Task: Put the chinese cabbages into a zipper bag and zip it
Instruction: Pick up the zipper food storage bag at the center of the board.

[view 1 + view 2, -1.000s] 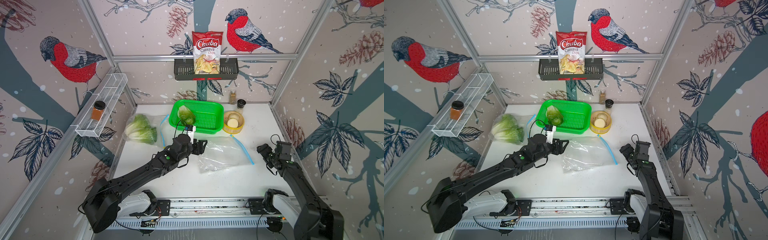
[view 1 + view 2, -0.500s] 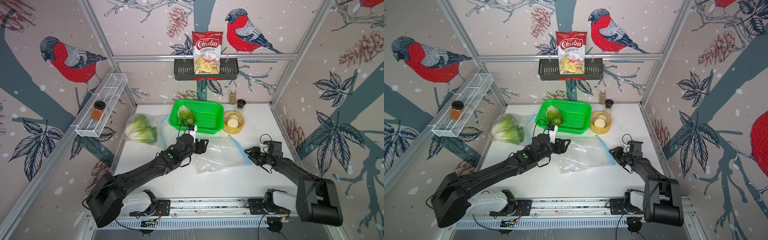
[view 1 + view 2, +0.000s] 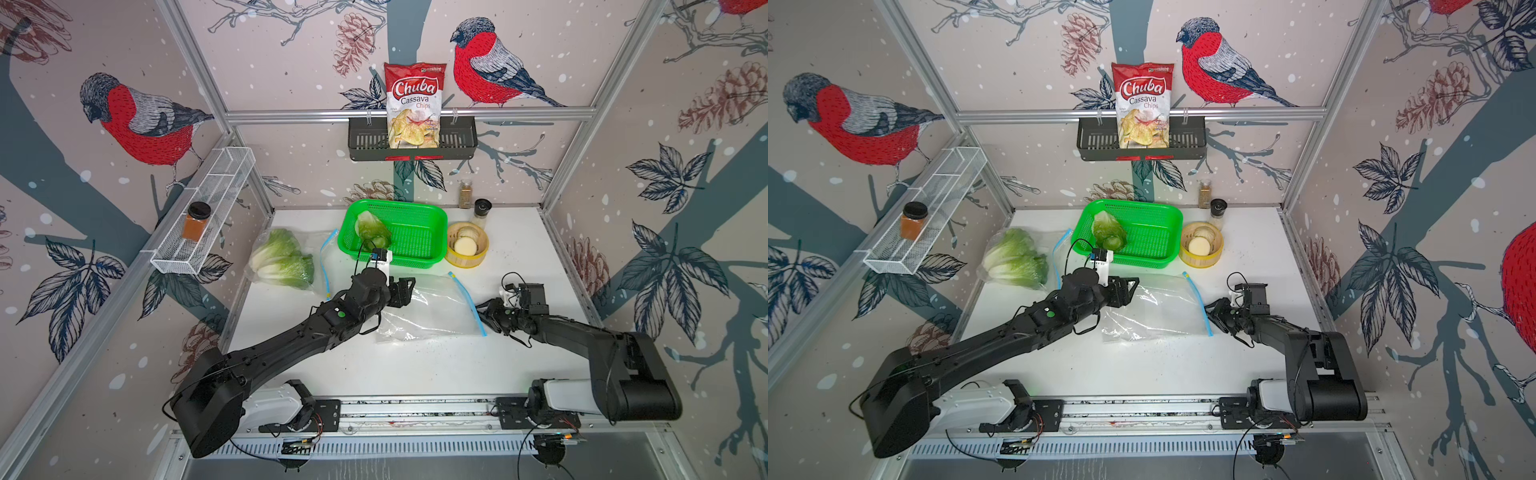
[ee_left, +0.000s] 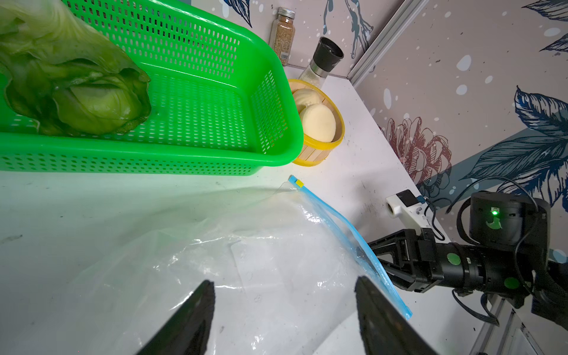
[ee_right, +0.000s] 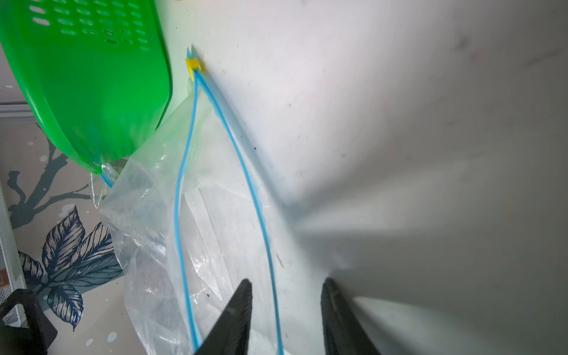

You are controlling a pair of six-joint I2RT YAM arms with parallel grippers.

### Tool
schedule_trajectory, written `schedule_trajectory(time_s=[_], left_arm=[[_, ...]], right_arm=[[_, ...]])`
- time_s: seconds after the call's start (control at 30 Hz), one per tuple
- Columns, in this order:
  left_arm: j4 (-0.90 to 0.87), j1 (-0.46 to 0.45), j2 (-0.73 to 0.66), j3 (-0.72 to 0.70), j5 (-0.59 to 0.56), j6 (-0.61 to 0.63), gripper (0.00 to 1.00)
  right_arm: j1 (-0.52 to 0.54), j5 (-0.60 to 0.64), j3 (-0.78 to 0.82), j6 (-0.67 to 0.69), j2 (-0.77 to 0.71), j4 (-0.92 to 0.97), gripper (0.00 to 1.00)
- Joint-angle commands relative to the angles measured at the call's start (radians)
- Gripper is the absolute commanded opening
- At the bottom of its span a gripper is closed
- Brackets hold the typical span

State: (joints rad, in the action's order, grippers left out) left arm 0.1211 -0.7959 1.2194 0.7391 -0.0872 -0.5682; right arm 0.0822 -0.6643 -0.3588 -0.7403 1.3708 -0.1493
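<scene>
Though its roots are cropped, the right gripper (image 5: 286, 279) straddles, unclenched, the blue rim of the zipper bag (image 5: 215, 230); the left gripper (image 4: 284, 279) gapes empty above it, open table (image 3: 415, 365) alongside.

Bright, even overhead light in both top views: the white table (image 3: 415, 365) is nearly washed out, shadow under the left arm (image 3: 291, 345) is soft, and wide-angle stretch shows toward the edges. Glare streaks the clear zipper bag (image 4: 276, 261); the basket (image 4: 153, 159) throws a green cast on the table. The right wrist view is soft, with a broad right gripper (image 5: 286, 285) shadow and its fingers (image 5: 233, 322) out of focus.
</scene>
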Motion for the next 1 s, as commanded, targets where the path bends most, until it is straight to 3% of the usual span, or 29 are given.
schedule_trajectory(time_s=[0.0, 0.3, 0.43, 0.73, 0.97], left_arm=[[0.014, -0.002, -0.003, -0.001, -0.021, 0.005, 0.72], [-0.009, -0.002, -0.005, 0.010, -0.039, 0.008, 0.72], [-0.043, -0.002, -0.016, 0.028, -0.044, 0.009, 0.72], [-0.225, -0.009, -0.066, 0.119, -0.074, 0.005, 0.71], [-0.407, -0.015, -0.130, 0.253, -0.080, 0.026, 0.70]], right_arm=[[0.019, -0.014, 0.003, -0.029, 0.026, -0.058, 0.31], [0.119, 0.003, -0.013, -0.081, 0.002, -0.116, 0.08], [0.190, 0.069, -0.065, -0.064, -0.070, -0.028, 0.03], [0.405, 0.303, -0.264, -0.016, -0.263, 0.181, 0.02], [0.655, 0.536, -0.499, 0.055, -0.240, 0.284, 0.02]])
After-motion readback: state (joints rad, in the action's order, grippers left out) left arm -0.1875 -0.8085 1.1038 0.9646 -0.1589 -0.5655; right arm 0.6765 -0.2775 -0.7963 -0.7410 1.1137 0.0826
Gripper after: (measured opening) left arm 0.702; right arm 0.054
